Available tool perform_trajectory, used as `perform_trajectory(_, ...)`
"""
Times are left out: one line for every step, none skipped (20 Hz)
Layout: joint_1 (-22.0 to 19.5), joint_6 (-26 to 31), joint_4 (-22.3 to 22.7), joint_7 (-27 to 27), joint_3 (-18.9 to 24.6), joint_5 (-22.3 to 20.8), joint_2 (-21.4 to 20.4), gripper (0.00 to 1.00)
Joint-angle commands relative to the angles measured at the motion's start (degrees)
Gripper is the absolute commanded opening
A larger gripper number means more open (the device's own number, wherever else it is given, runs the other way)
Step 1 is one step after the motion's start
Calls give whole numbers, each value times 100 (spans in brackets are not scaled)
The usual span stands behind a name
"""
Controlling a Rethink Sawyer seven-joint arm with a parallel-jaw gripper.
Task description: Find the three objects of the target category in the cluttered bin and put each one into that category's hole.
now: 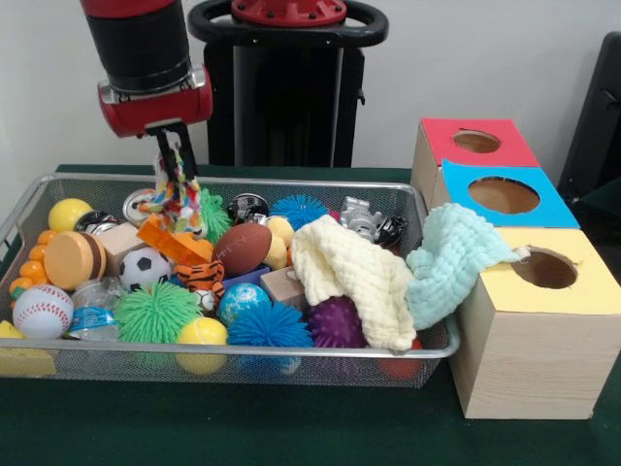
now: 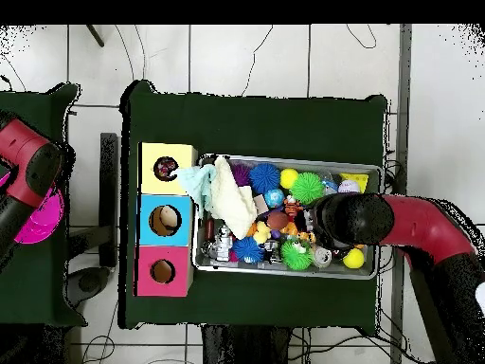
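The arm reaches down over the wire bin (image 1: pixel 432 342), and the gripper (image 1: pixel 176 160) is clenched on a knotted rope toy (image 1: pixel 180 199) of many colours, which hangs from the fingers just above the clutter. Below it sit an orange block (image 1: pixel 173 240) and a striped tiger toy (image 1: pixel 202 276), with a brown football (image 1: pixel 243 249) just beside them. A cream cloth (image 1: pixel 354 280) lies heaped in the bin, and a pale green cloth (image 1: pixel 448 260) drapes over the bin's rim, touching the yellow-topped box (image 1: pixel 563 291). Behind that box stand the blue-topped box (image 1: pixel 505 194) and the red-topped box (image 1: pixel 475 142), each with a round hole. From overhead, the arm (image 2: pixel 417 223) covers the bin's end farthest from the boxes
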Motion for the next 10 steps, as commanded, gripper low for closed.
perform_trajectory(-322,-636,726,-722,1097,492,-262,0)
perform_trajectory(-308,-637,688,-639,1121,517,-314,0)
perform_trajectory(-293,-660,697,-533,1149,552,-410,0)
perform_trajectory(-296,-706,724,-453,1187,597,-487,0)
perform_trajectory(-286,-687,732,-395,1220,639,-573,0)
perform_trajectory(-282,-675,751,-331,1239,677,-655,0)
perform_trajectory(-254,-619,742,-292,1232,698,-738,0)
perform_trajectory(-231,-611,745,-239,1233,730,-858,0)
perform_trajectory(-208,-602,749,-186,1235,763,-978,0)
perform_trajectory(-162,-664,735,-97,1220,767,-1097,0)
